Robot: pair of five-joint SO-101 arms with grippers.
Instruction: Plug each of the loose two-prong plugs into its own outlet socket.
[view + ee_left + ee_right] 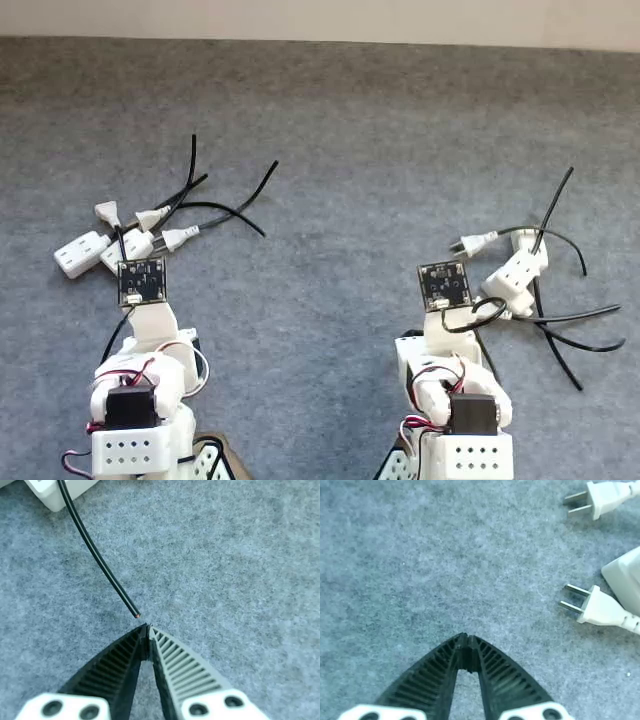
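On the mat, a plug lies left of an outlet socket.

Grey bench: 2 white plugs ahead of the right pincer, black cord just before the left pincer.

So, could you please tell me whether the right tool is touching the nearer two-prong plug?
Apart. The right wrist view shows bare carpet between the tip of the shut right tool and the prongs of the nearer plug.
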